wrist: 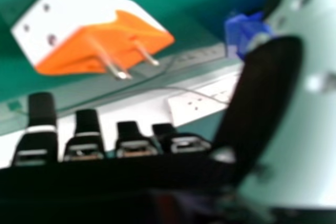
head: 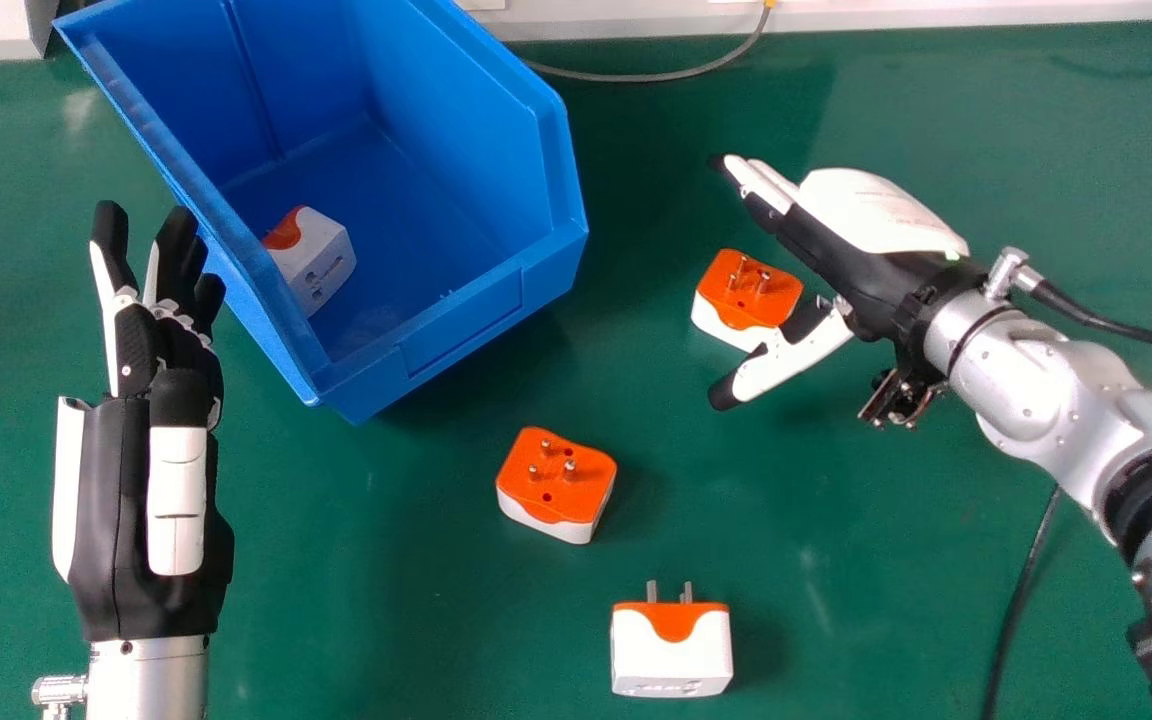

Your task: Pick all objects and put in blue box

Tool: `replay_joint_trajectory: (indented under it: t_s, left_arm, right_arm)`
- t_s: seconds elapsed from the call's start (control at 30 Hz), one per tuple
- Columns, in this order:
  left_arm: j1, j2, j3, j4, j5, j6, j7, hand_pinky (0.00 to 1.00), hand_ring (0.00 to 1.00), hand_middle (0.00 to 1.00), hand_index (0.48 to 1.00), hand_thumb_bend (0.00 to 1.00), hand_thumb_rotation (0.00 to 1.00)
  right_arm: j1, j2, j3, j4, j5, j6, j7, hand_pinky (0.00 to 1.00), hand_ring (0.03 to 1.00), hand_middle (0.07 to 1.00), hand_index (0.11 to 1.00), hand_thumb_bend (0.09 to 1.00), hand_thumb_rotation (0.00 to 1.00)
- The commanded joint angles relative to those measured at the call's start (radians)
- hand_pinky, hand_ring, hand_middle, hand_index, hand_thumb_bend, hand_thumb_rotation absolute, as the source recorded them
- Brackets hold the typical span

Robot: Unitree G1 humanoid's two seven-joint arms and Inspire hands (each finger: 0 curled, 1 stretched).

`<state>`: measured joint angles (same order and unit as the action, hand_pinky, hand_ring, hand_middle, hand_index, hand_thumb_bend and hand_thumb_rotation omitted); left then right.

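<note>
In the head view my right hand (head: 836, 240) is open, its fingers and thumb spread above and to the right of an orange and white adapter (head: 748, 290). In the right hand view an adapter (wrist: 94, 32) with metal pins lies off the fingertips of my right hand (wrist: 84, 140). A second adapter (head: 556, 480) lies pins up at mid-table, and a third (head: 671, 650) rests nearer the front edge. One more adapter (head: 311, 255) is inside the blue box (head: 456, 330). My open left hand (head: 151, 450) is left of the box, fingers straight.
A grey cable (head: 656, 76) runs behind the box along the back of the green table (head: 336, 600). Black cables hang by my right forearm (head: 1046, 390). The right hand view shows a white socket strip (wrist: 197, 103) farther off.
</note>
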<state>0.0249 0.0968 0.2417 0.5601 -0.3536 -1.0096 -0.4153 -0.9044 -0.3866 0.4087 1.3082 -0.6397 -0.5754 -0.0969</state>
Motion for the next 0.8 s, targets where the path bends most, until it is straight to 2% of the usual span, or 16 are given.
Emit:
replay_joint_trajectory:
  t_s: [0.0, 0.13, 0.33, 0.43, 0.57, 0.7, 0.77]
  left_arm:
    - [0.003, 0.005, 0.002, -0.012, 0.002, -0.023, -0.006, 1.0, 1.0, 0.99, 0.968, 0.75, 0.91]
    - [0.0, 0.005, 0.004, -0.008, 0.004, -0.026, -0.003, 1.0, 1.0, 0.98, 0.968, 0.75, 0.91]
    - [-0.002, 0.006, 0.001, -0.009, 0.001, -0.027, -0.008, 1.0, 1.0, 0.98, 0.966, 0.75, 0.91]
    - [-0.001, 0.007, -0.001, -0.01, -0.005, -0.027, -0.016, 1.0, 1.0, 0.98, 0.966, 0.75, 0.91]
    - [0.003, 0.01, 0.003, -0.02, -0.019, -0.014, -0.027, 1.0, 1.0, 0.98, 0.966, 0.75, 0.91]
    - [0.008, 0.005, 0.003, -0.026, -0.013, -0.016, -0.023, 1.0, 1.0, 0.98, 0.966, 0.75, 0.91]
    - [0.01, 0.003, 0.001, -0.026, -0.014, -0.017, -0.025, 1.0, 1.0, 0.98, 0.966, 0.75, 0.91]
  right_arm:
    - [-0.042, -0.001, -0.008, -0.001, 0.012, -0.005, -0.016, 0.76, 0.937, 1.0, 1.0, 1.0, 0.37]
    - [-0.039, 0.001, -0.006, 0.0, 0.012, -0.006, -0.015, 0.74, 0.936, 1.0, 1.0, 1.0, 0.38]
    - [-0.037, 0.022, 0.032, 0.008, -0.027, 0.036, -0.045, 0.8, 0.951, 1.0, 1.0, 1.0, 0.38]
    - [-0.037, 0.031, 0.037, 0.015, -0.033, 0.052, -0.046, 0.81, 0.961, 1.0, 1.0, 1.0, 0.38]
    - [-0.036, 0.044, 0.022, 0.027, -0.015, 0.075, -0.023, 0.82, 0.967, 1.0, 1.0, 1.0, 0.39]
    - [-0.029, 0.051, 0.012, 0.033, -0.007, 0.089, -0.016, 0.84, 0.973, 1.0, 1.0, 1.0, 0.39]
    - [-0.024, 0.054, 0.009, 0.035, -0.007, 0.099, -0.016, 0.84, 0.972, 1.0, 1.0, 1.0, 0.39]
